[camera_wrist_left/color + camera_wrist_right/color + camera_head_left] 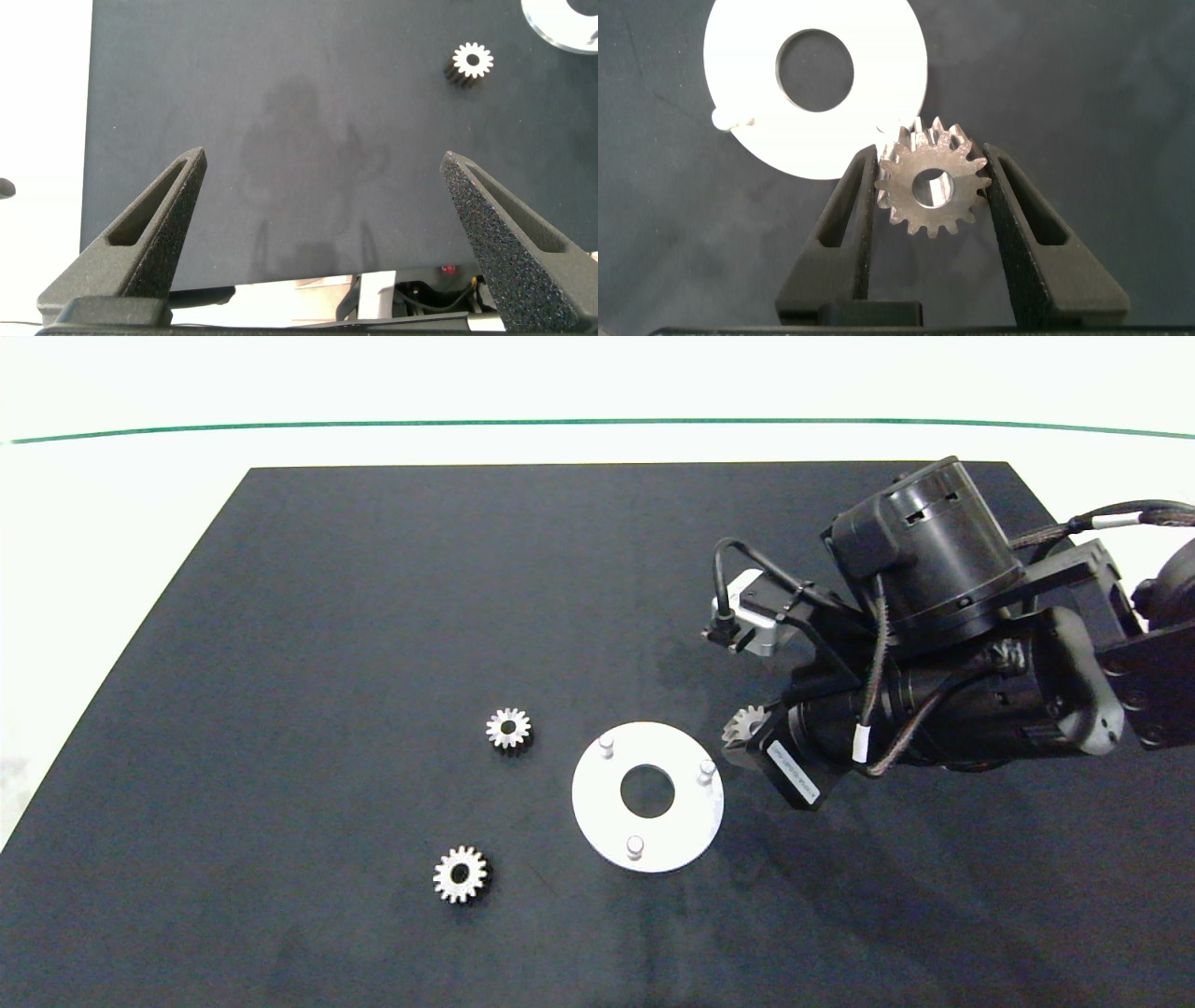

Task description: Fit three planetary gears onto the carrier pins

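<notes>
The white disc (597,803) lies flat on the black mat, and its three carrier pins (607,745) stand bare in a triangle. Two planetary gears rest on the mat left of it, one (509,728) near the disc's far-left side and one (460,874) nearer the front. My right gripper (742,735) hovers just right of the disc, shut on the third gear (932,187), which it holds by its toothed rim above the disc's edge (738,56). My left gripper (322,157) is open over bare mat, with a gear (473,62) and the disc's rim (570,28) farther ahead.
The black mat (327,616) covers most of the white table, whose bare surface shows along the left and far sides. The right arm's bulky wrist (934,644) hangs over the mat's right part. A green line runs across the far table.
</notes>
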You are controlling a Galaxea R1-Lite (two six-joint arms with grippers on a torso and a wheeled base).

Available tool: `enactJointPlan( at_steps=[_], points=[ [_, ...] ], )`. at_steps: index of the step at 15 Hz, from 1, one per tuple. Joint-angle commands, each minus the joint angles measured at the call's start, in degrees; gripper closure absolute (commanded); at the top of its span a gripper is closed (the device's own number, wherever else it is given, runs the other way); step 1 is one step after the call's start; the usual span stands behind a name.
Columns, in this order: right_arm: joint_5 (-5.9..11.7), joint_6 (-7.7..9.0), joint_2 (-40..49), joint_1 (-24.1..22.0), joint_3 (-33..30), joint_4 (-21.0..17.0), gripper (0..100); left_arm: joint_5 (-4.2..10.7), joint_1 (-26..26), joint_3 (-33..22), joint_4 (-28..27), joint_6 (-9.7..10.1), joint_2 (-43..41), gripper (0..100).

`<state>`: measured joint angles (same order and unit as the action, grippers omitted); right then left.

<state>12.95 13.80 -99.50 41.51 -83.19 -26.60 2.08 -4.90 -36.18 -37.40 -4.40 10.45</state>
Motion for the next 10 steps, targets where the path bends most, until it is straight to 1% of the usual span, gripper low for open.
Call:
enactJointPlan(
  at_steps=[1, 10],
  points=[
    [0.24, 0.09, -2.54, 0.68, -0.31, -0.21, 81, 0.02, -0.02, -0.03, -0.22, 0.01, 0.19, 0],
    [0.24, -0.09, -4.21, 0.94, -0.48, 0.06, 81, 0.02, -0.11, -0.21, -0.13, 0.01, 1.07, 0]
  ],
)
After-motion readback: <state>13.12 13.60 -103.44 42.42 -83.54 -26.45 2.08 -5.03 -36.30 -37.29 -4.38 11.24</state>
